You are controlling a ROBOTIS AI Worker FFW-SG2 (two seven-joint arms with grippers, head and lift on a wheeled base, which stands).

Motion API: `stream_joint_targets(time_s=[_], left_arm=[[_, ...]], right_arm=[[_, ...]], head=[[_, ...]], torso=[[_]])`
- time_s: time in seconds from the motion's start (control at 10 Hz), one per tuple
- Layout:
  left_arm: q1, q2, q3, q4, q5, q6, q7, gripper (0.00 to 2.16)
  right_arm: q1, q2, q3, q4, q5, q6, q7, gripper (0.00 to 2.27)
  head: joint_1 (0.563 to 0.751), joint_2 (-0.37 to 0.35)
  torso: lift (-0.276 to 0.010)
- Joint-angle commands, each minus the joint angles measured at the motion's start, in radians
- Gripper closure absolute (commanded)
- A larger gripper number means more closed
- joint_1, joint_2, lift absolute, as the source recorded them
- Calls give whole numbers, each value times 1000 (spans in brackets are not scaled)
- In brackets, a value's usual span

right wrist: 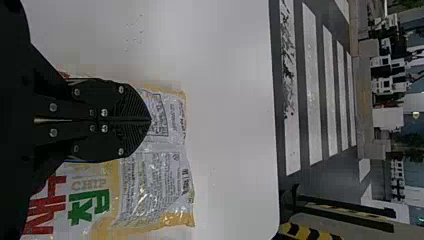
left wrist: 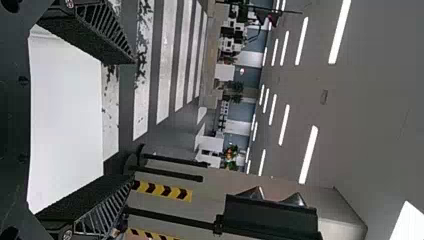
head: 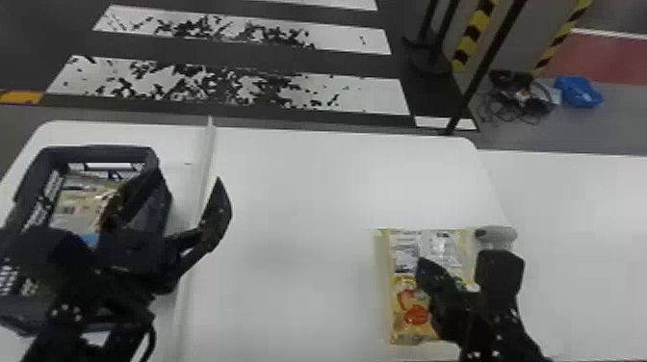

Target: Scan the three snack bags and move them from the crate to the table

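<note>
The left pincer (head: 188, 178) hung over the right side of the dark crate (head: 108, 150), its two fingers spread well apart with nothing between them. The right pincer (head: 426, 267) was over the yellow snack bag (head: 407, 289) on the counter (head: 298, 183). In its own wrist view, the right pincer (right wrist: 149, 120) had its fingers pressed together, their tips directed across the bag's printed face.

The yellow snack bag lay flat on the right part of the counter, its long axis running away from the robot. One short end faced the far edge, and the other lay close to the near edge. A white-and-gray rounded object (head: 491, 234) sat at the bag's far right corner, perhaps part of a scanner, though the dark shape in front of it made that hard to tell.

A tan snack bag (head: 77, 204) lay inside the crate, its long axis seemingly pointing away from the robot too, partly behind the left arm. The crate stood on the counter's left side, its long walls running from near to far.

A thin white strip (head: 204, 159) ran to the far edge just beside the crate. Between strip and yellow bag stretched a broad span of bare white surface, reaching back to the far edge
</note>
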Motion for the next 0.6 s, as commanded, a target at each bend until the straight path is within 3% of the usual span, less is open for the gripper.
stream_joint_targets(time_s=[0.0,0.5], left_arm=[[-1,0,-1,5,0,-4,0,63],[-3,0,-12,8,-17,-7,3,63]], right_arm=[[3,-6,-1,30,2,-50,0,2240],[-87,-17,16,201,-14,-121,31,2240]], head=[[695,-149],[695,-178]], torso=[[-62],[-62]])
